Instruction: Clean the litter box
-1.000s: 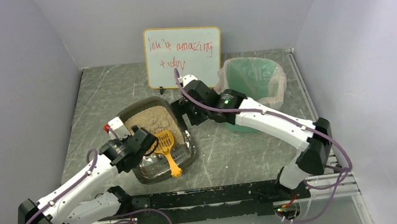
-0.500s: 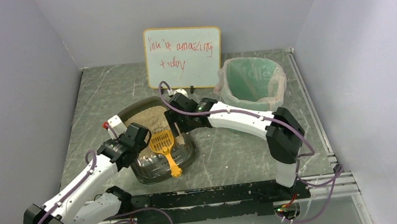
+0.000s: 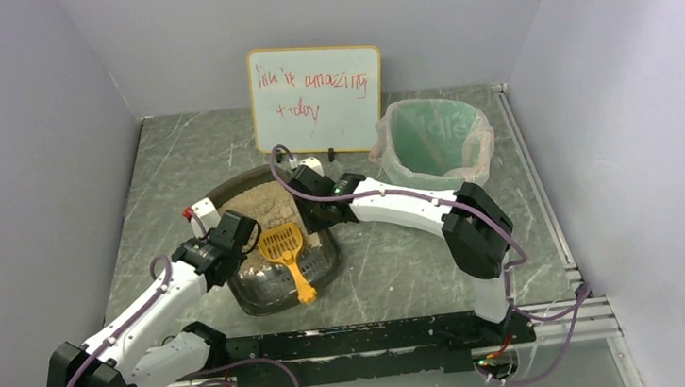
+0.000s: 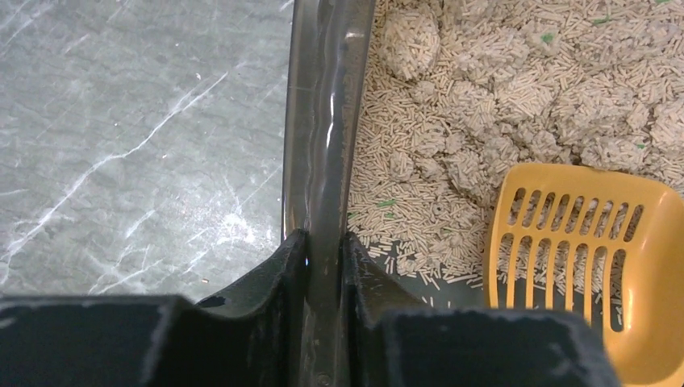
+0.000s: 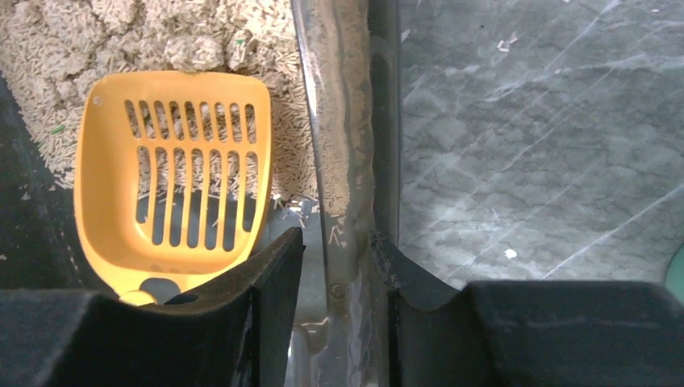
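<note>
The litter box (image 3: pixel 268 294) stands on the table (image 3: pixel 175 162) between the two arms. Tan litter (image 4: pixel 484 97) is heaped at its far end and a yellow scoop (image 3: pixel 284 248) lies inside. We judge that it is heavier on the litter side, so it may tip when lifted. The plastic wall looks thin and smooth, so it can bend or slip, and the loose pellets will slide. The long side walls seem to us the best places to hold.

The left gripper (image 4: pixel 324 240) is nearly closed and pinches the left wall, one finger inside and one outside. The right gripper (image 5: pixel 337 240) is still closing on the right wall in the same way, a little wider. The green bin (image 3: pixel 433 142) stands well apart on the right.
</note>
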Robot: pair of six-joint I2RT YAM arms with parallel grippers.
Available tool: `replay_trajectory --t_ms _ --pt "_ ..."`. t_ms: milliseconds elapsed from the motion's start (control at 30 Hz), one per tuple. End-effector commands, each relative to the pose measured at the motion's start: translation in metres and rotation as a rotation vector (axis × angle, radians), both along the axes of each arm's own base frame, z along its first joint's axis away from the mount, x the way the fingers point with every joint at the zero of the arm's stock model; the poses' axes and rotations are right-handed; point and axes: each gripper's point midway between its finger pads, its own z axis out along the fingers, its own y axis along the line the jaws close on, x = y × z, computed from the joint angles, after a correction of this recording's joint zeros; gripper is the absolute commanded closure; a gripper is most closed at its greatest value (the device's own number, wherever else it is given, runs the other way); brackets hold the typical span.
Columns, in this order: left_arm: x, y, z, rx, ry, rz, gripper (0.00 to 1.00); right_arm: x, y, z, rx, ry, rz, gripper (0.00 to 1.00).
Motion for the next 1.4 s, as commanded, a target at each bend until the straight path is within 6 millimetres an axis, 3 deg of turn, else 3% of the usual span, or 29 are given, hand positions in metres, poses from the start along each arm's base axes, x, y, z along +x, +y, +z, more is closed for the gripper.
replay_trajectory --t_ms 0,133,333,533,700,933,1233,1367 --pt "0.01 -0.024 -0.003 -0.097 -0.014 -0.058 0.82 0.008 0.0 0.002 -0.001 -0.042 -0.023 0.66" --pt "0.009 -0.035 -0.006 -0.138 0.002 -0.11 0.95 0.007 -0.013 -0.001 -0.023 -0.045 -0.027 0.79" --pt "0.003 -0.054 -0.011 -0.231 0.025 -0.191 0.95 0.001 -0.041 0.0 -0.054 -0.052 -0.026 0.9" --pt "-0.005 -0.074 -0.01 -0.325 0.048 -0.256 0.95 -0.01 -0.07 -0.004 -0.075 -0.042 -0.022 0.91" --pt "-0.023 -0.095 -0.015 -0.425 0.096 -0.299 0.95 -0.018 -0.089 -0.006 -0.108 -0.045 -0.002 0.91" --pt "-0.05 -0.11 -0.021 -0.45 0.122 -0.314 0.95 -0.027 -0.105 -0.01 -0.159 -0.052 0.072 0.9" --pt "-0.072 -0.104 -0.021 -0.432 0.153 -0.279 0.93 -0.033 -0.101 -0.007 -0.129 -0.045 0.172 0.87" --pt "-0.07 -0.098 -0.009 -0.419 0.124 -0.269 0.82 -0.031 -0.104 0.003 -0.13 -0.068 0.164 0.8"
